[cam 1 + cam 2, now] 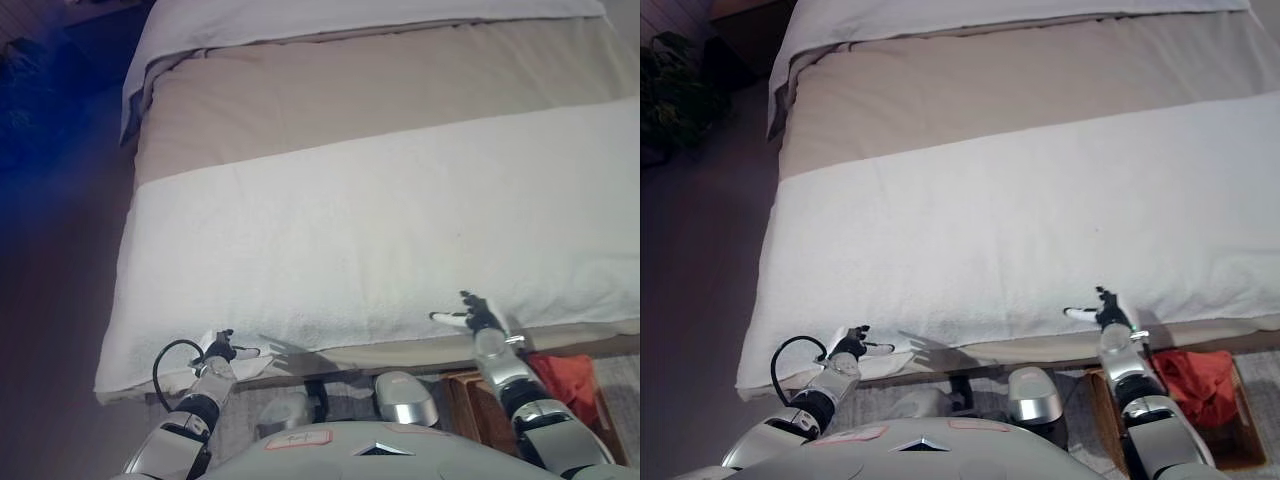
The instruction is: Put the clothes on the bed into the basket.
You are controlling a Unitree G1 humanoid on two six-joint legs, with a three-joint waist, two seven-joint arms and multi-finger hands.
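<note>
Bed: no clothes visible; basket, lower right, holds red garment; left hand and right hand, fingers relaxed, empty; task apparently complete.

— How do we hold our two silver-grey arms?

— Both reach forward from the bottom of the view, one at the lower left, one at the lower right, well apart from each other.

— And our dark left hand with white fingertips?

— It sits low, fingers loosely spread, one white tip pointing to the right. It grips nothing.

— Our dark right hand with white fingertips?

— It is raised a little higher, fingers relaxed and apart, a white tip pointing left. It holds nothing either.
</note>
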